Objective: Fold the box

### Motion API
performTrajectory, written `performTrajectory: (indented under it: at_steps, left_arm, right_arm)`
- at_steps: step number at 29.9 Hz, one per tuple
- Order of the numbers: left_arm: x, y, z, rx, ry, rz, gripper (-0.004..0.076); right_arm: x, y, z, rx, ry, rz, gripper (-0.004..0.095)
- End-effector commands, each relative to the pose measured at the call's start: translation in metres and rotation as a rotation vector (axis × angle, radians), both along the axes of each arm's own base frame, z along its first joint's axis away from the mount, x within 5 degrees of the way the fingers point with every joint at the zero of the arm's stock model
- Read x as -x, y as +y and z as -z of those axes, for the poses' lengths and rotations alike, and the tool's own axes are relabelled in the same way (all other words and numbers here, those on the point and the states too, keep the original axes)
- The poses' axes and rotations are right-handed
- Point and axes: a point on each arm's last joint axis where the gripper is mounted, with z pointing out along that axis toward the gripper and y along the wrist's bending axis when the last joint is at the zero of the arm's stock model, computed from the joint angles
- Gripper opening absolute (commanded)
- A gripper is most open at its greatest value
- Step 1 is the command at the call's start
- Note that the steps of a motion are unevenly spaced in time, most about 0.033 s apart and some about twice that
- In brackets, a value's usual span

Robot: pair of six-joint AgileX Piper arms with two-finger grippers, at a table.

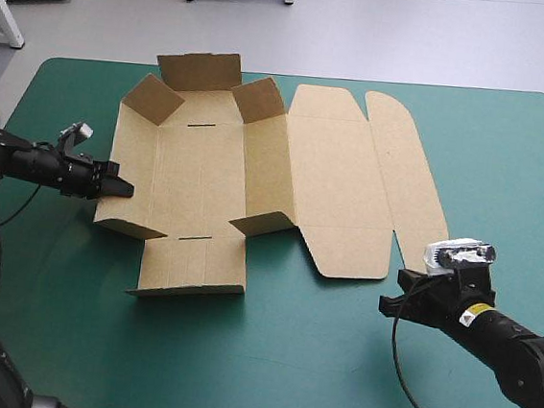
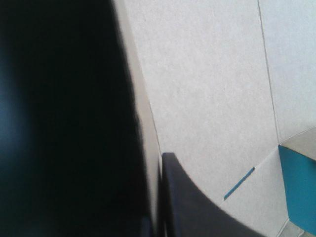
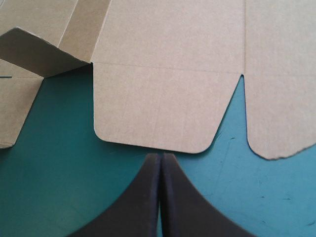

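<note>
1. Brown box [image 1: 257, 164]: cut board, mid-worktop [image 1: 507, 169], mostly flat. The base section lies to the left with its corner flaps [image 1: 153, 102] part-raised. The lid panel [image 1: 337, 177] lies flat to the right.
2. Left gripper [image 1: 127, 190]: at the box's left edge. In the left wrist view the black fingers [image 2: 187, 207] are clamped on the left wall [image 1: 134, 152], the board's edge sandwiched between them.
3. Right gripper [image 1: 387, 303]: fingers [image 3: 143, 197] pressed together in one point, holding nothing. It sits just short of the lid's rounded flap [image 3: 158, 108] and appears not to touch it.
4. Hazard, sliding: nothing pins the base, so raising the left wall from a single pinch may drag or swing the whole light sheet across the teal-green cover.
5. Hazard, slip or stray crease: the pinch sits near the board's rim. A pull off the score line may free the wall or bend it in the wrong place.
6. Hazard, flaps: the half-raised corner flaps may end up outside the wall instead of tucked inside.
7. Hazard, right side: an advance with the fingers together may shove the rounded flap and shift the box against the left hold.
</note>
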Motion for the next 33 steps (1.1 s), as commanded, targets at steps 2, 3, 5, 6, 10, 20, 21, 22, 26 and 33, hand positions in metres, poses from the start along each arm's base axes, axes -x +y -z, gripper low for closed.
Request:
performTrajectory:
  at_steps: [2, 3, 5, 6, 10, 20, 21, 22, 26, 33]
  left_arm:
    - [-0.015, -0.027, -0.05, -0.045, -0.128, 0.075, -0.0009]
    - [-0.021, -0.031, -0.059, -0.092, -0.149, 0.08, -0.0009]
    - [-0.03, -0.036, -0.08, -0.209, -0.191, 0.103, -0.0009]
    - [-0.034, -0.038, -0.089, -0.267, -0.209, 0.114, -0.0009]
    - [-0.042, -0.059, -0.124, -0.525, -0.253, 0.213, -0.0009]
    - [-0.034, -0.166, -0.171, -0.808, -0.486, 0.505, -0.0009]
    - [-0.032, -0.171, -0.172, -0.815, -0.498, 0.527, -0.0008]
    - [-0.029, -0.177, -0.174, -0.832, -0.511, 0.547, -0.0009]
    - [-0.018, -0.189, -0.187, -0.911, -0.554, 0.577, -0.0009]
    - [0.008, -0.184, -0.222, -0.93, -0.641, 0.541, -0.0009]
  right_arm:
    - [-0.003, -0.001, -0.015, -0.036, -0.079, 0.021, -0.0019]
    - [-0.003, -0.001, -0.015, -0.036, -0.079, 0.021, -0.0019]
    - [-0.003, -0.001, -0.015, -0.036, -0.079, 0.021, -0.0019]
    - [-0.003, -0.001, -0.015, -0.036, -0.079, 0.021, -0.0019]
    - [-0.003, -0.001, -0.015, -0.036, -0.08, 0.022, -0.0019]
    - [-0.001, 0.0, -0.012, -0.038, -0.039, 0.018, -0.0019]
    - [-0.001, 0.0, -0.012, -0.036, -0.033, 0.016, -0.0019]
    - [-0.001, 0.0, -0.011, -0.035, -0.027, 0.014, -0.0019]
    - [0.0, 0.0, -0.011, -0.034, -0.024, 0.013, -0.0019]
    - [0.0, 0.0, -0.01, -0.03, -0.011, 0.008, -0.0019]
